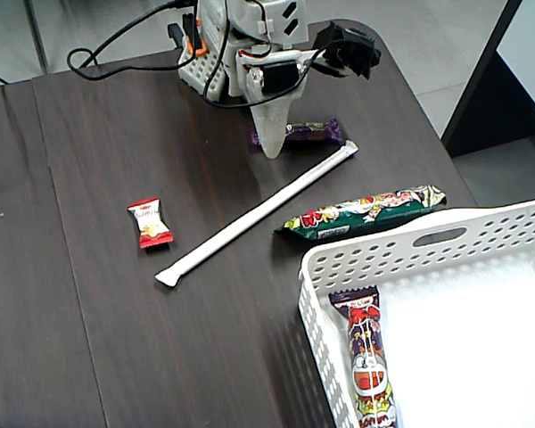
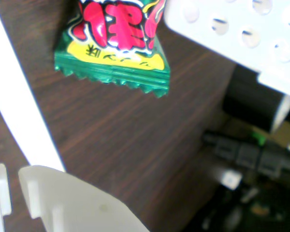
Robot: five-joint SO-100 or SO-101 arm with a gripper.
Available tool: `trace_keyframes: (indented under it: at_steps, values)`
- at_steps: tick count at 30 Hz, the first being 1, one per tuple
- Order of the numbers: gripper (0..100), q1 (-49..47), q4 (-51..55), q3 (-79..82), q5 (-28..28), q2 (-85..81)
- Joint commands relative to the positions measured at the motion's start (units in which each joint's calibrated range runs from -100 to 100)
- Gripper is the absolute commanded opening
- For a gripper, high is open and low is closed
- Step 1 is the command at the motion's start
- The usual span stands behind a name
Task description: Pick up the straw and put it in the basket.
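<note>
one long, thin white paper-wrapped straw (image 1: 260, 212) lies diagonally across the middle of the dark wood-grain counter (image 1: 80, 339) in the fixed view, its lower crimped end at centre left and its upper end near the top centre, just right of the arm. the white plastic pincer (image 1: 273, 143) hangs point-down at the top centre, close above the counter beside the straw's upper part; its tips look drawn together and it holds nothing, though the wrist view shows only a narrow gap at its lower left between the two white fingers (image 2: 82, 203).

the large white rectangular plastic basket (image 1: 401, 254) with rows of round holes fills the lower right, with a purple snack bar (image 1: 367, 367) already lying inside. a green snack bar (image 1: 366, 214) sits between straw and basket, near the straw but apart from it. a smaller purple wrapped bar (image 1: 303, 134) lies just behind the pincer, and a small red candy packet (image 1: 150, 223) sits at centre left.

the step in hand seems to be the approach. to do it well, the fingers should open, turn across the straw's line, and come down nearer its middle so it balances when lifted, keeping clear of the green bar. such a light paper tube may slide or pivot, so a firm closure flat on the counter seems wise.
</note>
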Motion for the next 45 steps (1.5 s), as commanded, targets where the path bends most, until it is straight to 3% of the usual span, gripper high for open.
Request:
trace_keyframes:
  at_steps: [1, 7, 14, 18, 29, 42, 45]
  values:
    - [2, 0.0, -0.4, -0.7, 0.1, -0.4]
    - [2, 0.6, -0.2, -7.7, 0.9, -0.1]
    - [2, 0.8, -4.2, -14.4, 9.6, 9.3]
    - [2, 2.4, -12.2, -18.9, 9.9, 22.3]
    - [2, 9.2, -13.1, -44.8, 10.9, 69.8]
    - [2, 12.6, -17.9, -61.5, 25.7, 96.9]
    - [2, 12.6, -21.6, -61.5, 26.2, 100.3]
